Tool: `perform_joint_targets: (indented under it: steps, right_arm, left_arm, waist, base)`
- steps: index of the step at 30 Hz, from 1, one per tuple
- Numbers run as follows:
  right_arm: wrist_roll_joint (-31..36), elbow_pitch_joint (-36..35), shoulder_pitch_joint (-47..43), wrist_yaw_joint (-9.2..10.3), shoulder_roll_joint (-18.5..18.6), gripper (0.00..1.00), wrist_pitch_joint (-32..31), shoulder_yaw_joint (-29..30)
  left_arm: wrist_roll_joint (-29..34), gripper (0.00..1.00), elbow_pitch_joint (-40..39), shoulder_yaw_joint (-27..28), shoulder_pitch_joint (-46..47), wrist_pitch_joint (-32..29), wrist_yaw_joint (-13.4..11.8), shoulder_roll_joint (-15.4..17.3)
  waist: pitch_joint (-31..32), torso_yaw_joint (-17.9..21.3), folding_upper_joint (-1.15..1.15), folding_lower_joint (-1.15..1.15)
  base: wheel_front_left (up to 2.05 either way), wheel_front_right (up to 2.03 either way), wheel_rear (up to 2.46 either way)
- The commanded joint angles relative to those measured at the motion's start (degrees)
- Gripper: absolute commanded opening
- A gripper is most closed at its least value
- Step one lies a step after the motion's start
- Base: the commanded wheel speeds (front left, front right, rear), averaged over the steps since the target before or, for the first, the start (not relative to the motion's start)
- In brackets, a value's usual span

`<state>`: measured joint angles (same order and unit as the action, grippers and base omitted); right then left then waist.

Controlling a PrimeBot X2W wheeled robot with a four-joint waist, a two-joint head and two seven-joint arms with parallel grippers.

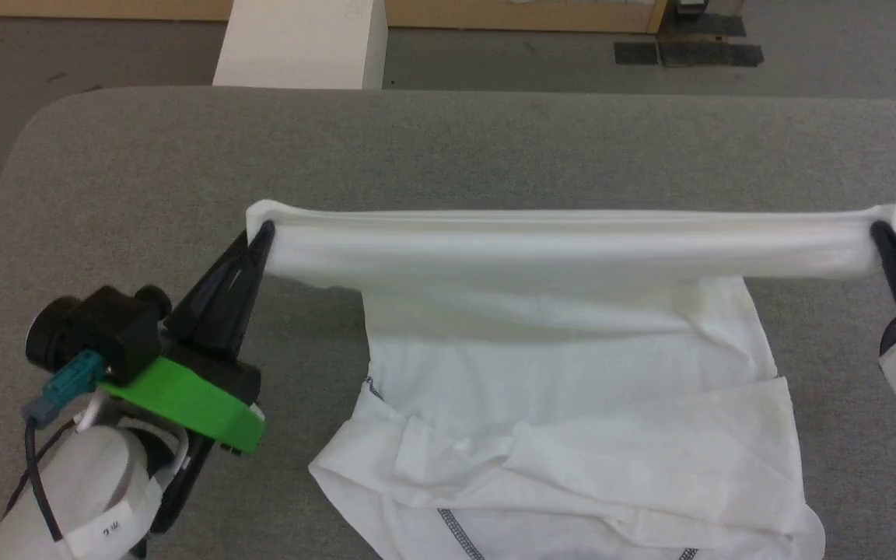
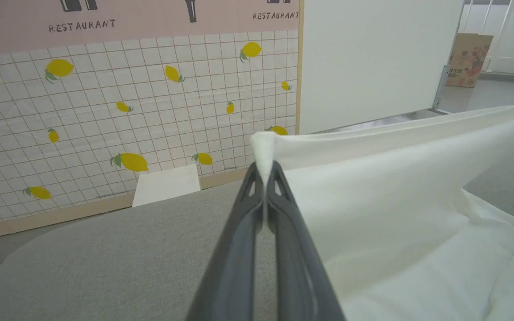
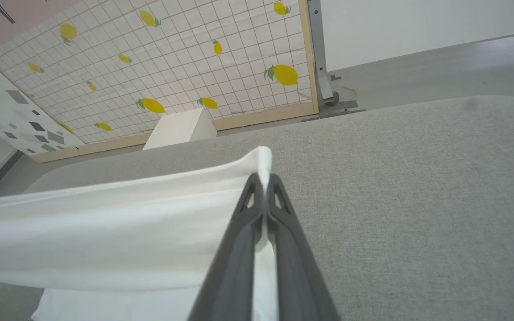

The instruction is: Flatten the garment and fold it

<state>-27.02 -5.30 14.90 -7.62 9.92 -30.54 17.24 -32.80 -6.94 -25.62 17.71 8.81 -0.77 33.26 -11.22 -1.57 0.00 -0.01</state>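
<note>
The garment (image 1: 572, 373) is a white thin shirt with dark zigzag stitching near its lower part. Its far edge is lifted and stretched taut in a straight band between both grippers, above the grey table (image 1: 495, 148). My left gripper (image 1: 264, 230) is shut on the band's left corner, seen close in the left wrist view (image 2: 265, 167). My right gripper (image 1: 880, 229) is shut on the right corner, also seen in the right wrist view (image 3: 263, 178). The rest of the garment (image 2: 417, 249) hangs down and lies crumpled on the table towards me.
A white box (image 1: 300, 43) stands on the floor beyond the table's far edge. A lemon-patterned tiled wall panel (image 2: 127, 111) rises behind it. The grey table has rounded corners, with bare surface left, right and beyond the garment.
</note>
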Motion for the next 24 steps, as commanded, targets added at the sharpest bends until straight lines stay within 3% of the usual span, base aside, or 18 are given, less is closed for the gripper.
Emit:
perform_joint_targets:
  steps: [1, 10, 19, 24]
  right_arm:
    - [-0.6, -1.58, -2.56, 0.13, -0.75, 0.0, -0.36, 0.84]
    - [-4.94, -6.67, -15.56, 0.13, -4.78, 0.0, -2.09, 1.21]
    - [-10.0, -7.91, -25.85, 0.13, -5.81, 0.0, -2.0, 0.48]
    - [-12.3, -8.18, -31.04, 0.13, -5.66, 0.0, -2.65, -0.3]
  left_arm:
    - [0.17, 0.0, -0.67, 0.58, -2.48, 0.51, -1.19, 1.38]
    - [-0.01, 0.0, -4.66, -2.42, -14.76, 1.48, -2.83, 2.81]
    - [-2.97, 0.0, -4.62, -3.0, -24.31, 4.55, -4.23, 0.27]
    - [-4.36, 0.0, -4.43, -4.35, -27.98, 4.93, -3.12, -0.23]
  waist:
    - [2.71, -0.91, 0.0, 0.01]
    - [5.19, -0.53, 0.0, 0.01]
    - [4.85, -0.6, 0.0, 0.01]
    - [4.88, -0.84, 0.0, 0.01]
  base:
    - [0.0, 0.0, 0.0]
    - [0.0, 0.0, 0.0]
    - [0.0, 0.0, 0.0]
    - [0.0, 0.0, 0.0]
